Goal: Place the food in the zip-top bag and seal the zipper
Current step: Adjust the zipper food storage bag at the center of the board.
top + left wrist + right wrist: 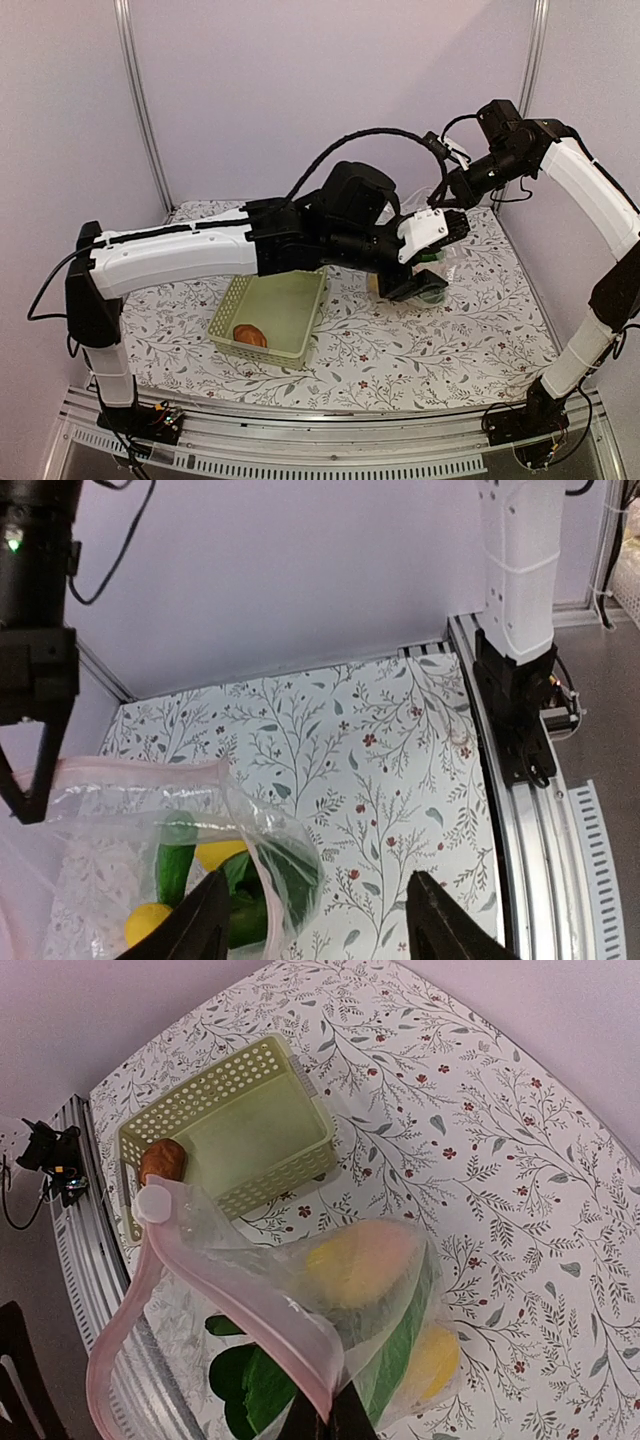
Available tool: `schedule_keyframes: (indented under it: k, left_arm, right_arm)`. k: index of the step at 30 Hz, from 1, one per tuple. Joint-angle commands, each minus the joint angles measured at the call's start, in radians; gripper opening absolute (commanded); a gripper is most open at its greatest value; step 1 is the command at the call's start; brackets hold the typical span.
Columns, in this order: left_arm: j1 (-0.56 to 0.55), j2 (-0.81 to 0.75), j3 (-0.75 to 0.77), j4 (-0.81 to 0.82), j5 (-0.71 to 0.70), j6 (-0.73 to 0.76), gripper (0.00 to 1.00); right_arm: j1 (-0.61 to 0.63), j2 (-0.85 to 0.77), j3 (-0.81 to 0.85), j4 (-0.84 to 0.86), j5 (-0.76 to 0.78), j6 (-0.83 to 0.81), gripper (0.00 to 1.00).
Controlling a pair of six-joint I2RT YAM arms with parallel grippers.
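The clear zip-top bag [400,1290] hangs by its pink zipper strip [240,1305], with its mouth open. My right gripper [335,1428] is shut on that strip and holds the bag up over the table [440,262]. Inside the bag are yellow lemons [350,1265], a green cucumber [172,865] and leafy bok choy [255,1385]. My left gripper [318,928] is open and empty, high beside the bag's right side [285,865]. The reddish-brown round food [163,1160] lies in a corner of the pale green basket [300,1175], also seen from the top [248,335].
The basket [300,352] stands left of the bag on the flowered tablecloth. My left arm reaches across above it. The right arm's base and the metal rail [520,740] run along the table's edge. Walls close the back and sides.
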Motion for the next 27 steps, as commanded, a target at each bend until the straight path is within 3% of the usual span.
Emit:
schedule_keyframes:
  k: [1, 7, 14, 17, 21, 27]
  left_arm:
    - [-0.006, 0.083, 0.086, -0.202, -0.064, 0.030, 0.58]
    - [-0.009, 0.187, 0.231, -0.339, -0.226, 0.054, 0.45]
    - [-0.010, 0.196, 0.337, -0.353, -0.214, 0.094, 0.06]
    - [-0.010, 0.165, 0.363, -0.296, -0.199, 0.101, 0.00]
    - [-0.008, 0.127, 0.283, -0.197, -0.186, 0.136, 0.00]
    - [-0.006, 0.211, 0.360, -0.246, -0.253, 0.177, 0.00]
  right_arm:
    - [0.004, -0.022, -0.007, -0.007, -0.027, -0.011, 0.00]
    - [0.006, -0.027, -0.013, -0.013, -0.044, -0.018, 0.00]
    - [0.005, -0.020, -0.004, -0.010, -0.033, -0.020, 0.00]
    - [0.006, -0.017, 0.012, 0.014, 0.017, -0.001, 0.00]
    - [0.005, -0.025, 0.017, 0.055, 0.139, 0.028, 0.00]
    - [0.006, -0.032, 0.035, 0.065, 0.161, 0.028, 0.00]
